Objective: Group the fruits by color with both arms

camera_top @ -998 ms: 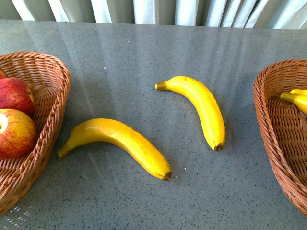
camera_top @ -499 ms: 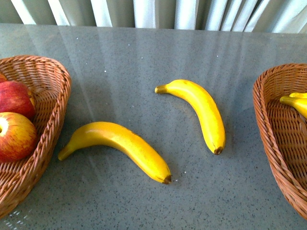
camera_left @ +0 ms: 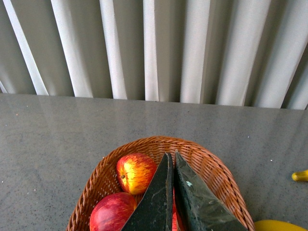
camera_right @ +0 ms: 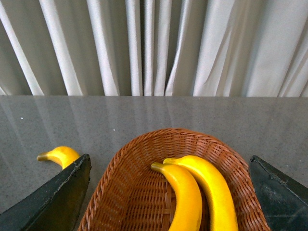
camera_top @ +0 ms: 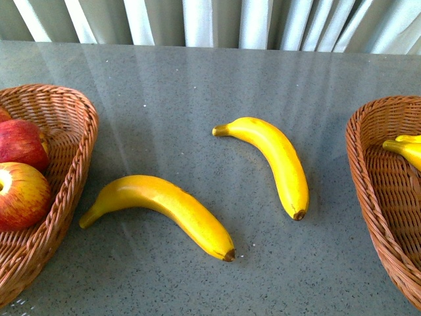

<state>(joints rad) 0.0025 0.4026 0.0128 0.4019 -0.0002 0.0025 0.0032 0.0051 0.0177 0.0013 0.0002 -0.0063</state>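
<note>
Two yellow bananas lie on the grey table between the baskets: one (camera_top: pixel 163 204) near the left basket, one (camera_top: pixel 276 158) in the middle. Red apples (camera_top: pixel 23 194) sit in the left wicker basket (camera_top: pixel 72 131). Two bananas (camera_right: pixel 192 192) lie in the right wicker basket (camera_top: pixel 368 178). No arm shows in the front view. In the left wrist view my left gripper (camera_left: pixel 172 159) is shut and empty above the apples (camera_left: pixel 136 172) in their basket. In the right wrist view my right gripper (camera_right: pixel 168 166) is open wide, its fingers (camera_right: pixel 62 192) on either side of the banana basket (camera_right: pixel 130 192).
White pleated curtains (camera_top: pixel 197 20) hang behind the table's far edge. The grey speckled table top (camera_top: pixel 197 85) stretches between the two baskets. A banana tip (camera_right: pixel 57 155) shows beside the right basket in the right wrist view.
The whole front view has shifted down a little in the picture, showing more curtain at the top. The bananas and baskets keep their places relative to each other.
</note>
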